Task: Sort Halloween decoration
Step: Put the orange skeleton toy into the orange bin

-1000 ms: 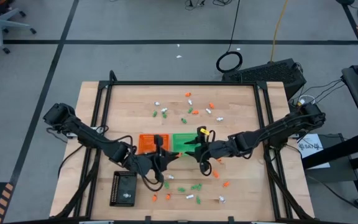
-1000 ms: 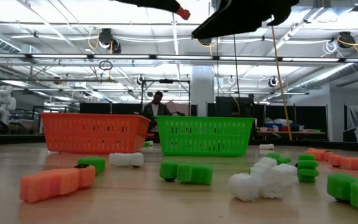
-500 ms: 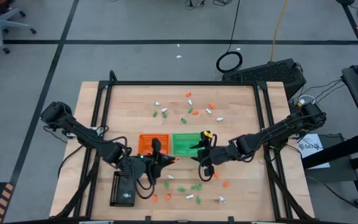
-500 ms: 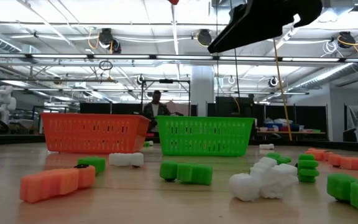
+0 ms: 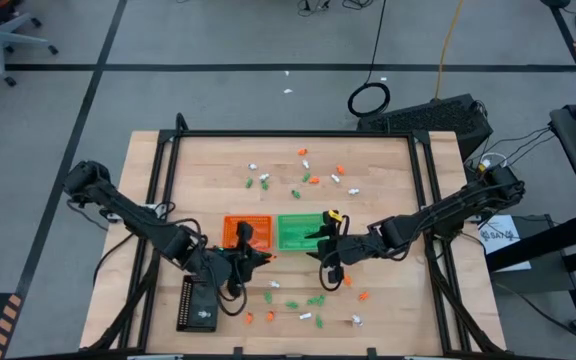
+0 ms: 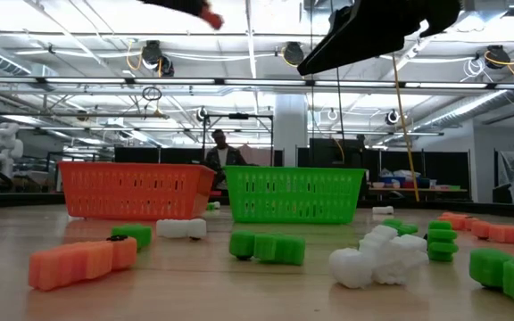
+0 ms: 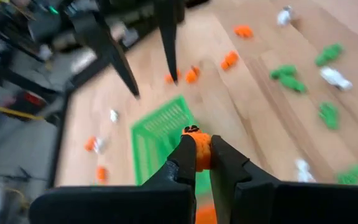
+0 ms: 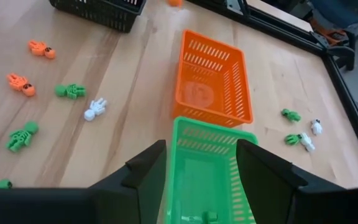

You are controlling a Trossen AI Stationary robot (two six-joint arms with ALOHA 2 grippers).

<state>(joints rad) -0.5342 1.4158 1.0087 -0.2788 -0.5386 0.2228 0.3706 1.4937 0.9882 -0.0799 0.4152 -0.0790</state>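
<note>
**Op:** From overhead I see both arms meeting at mid-table: left gripper (image 5: 261, 258) just off the orange tray (image 5: 246, 231), toward the table's near edge; right gripper (image 5: 325, 240) at the green tray (image 5: 299, 231). That view doesn't resolve what's in the fingers.

**Obs:** And the left wrist camera?

**Op:** It settles it. Left fingers (image 7: 185, 158) are clamped on one orange trinket (image 7: 199, 149), pinched at the tips, its top poking out. The right wrist camera shows its fingers (image 8: 146, 165) spread wide with nothing between them, over the green tray's near rim.

**Obs:** Room to move?

**Op:** The low camera shows both arms well above the tabletop. Loose trinkets (image 5: 313, 300) lie scattered between the trays and the near edge, another cluster (image 5: 303, 178) toward the far edge. The black tray (image 5: 198, 303) sits near the front left corner.
</note>
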